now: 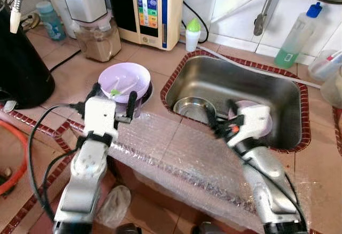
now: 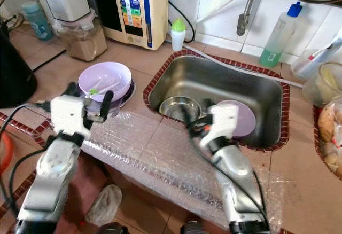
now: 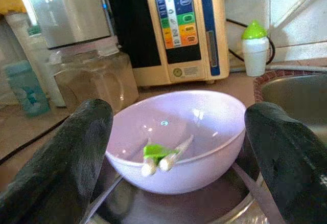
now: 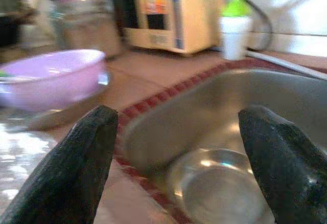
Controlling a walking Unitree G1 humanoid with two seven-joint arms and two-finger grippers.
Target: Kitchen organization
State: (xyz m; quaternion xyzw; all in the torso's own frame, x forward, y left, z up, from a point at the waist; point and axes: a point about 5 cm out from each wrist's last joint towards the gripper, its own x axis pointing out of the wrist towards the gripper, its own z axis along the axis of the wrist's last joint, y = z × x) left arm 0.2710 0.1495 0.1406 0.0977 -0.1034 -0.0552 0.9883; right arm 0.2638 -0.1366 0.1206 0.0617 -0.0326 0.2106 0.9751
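A pale lilac plastic bowl (image 1: 124, 80) sits in a shallow steel dish on the terracotta-tiled desk (image 1: 64, 68), just beside the left rim of the recessed stainless-steel sink (image 1: 251, 92). Inside the bowl lie a small green scrap and two thin pale sticks (image 3: 162, 156) resting near its front wall. The left end effector (image 1: 112, 96) is at the bowl's near side with its two black fingers (image 3: 56, 168) spread wide to either side of the bowl, gripping nothing. Inside the sink basin a round steel bowl (image 1: 188, 107) stands toward the front left corner, and a lilac plate (image 2: 241, 117) leans beside it. The right end effector (image 1: 219, 115) reaches over the sink's front edge just above the steel bowl, its fingers (image 4: 76, 168) wide apart and holding nothing. A sheet of clear bubble wrap (image 1: 176, 154) covers the desk's front edge between the two arms. Along the back of the desk stand a cream appliance with coloured buttons (image 1: 152, 9), a glass jar holding brown powder (image 1: 99, 39), a small white bottle with a green cap (image 1: 193, 34) and a clear bottle of green liquid (image 1: 295, 37).
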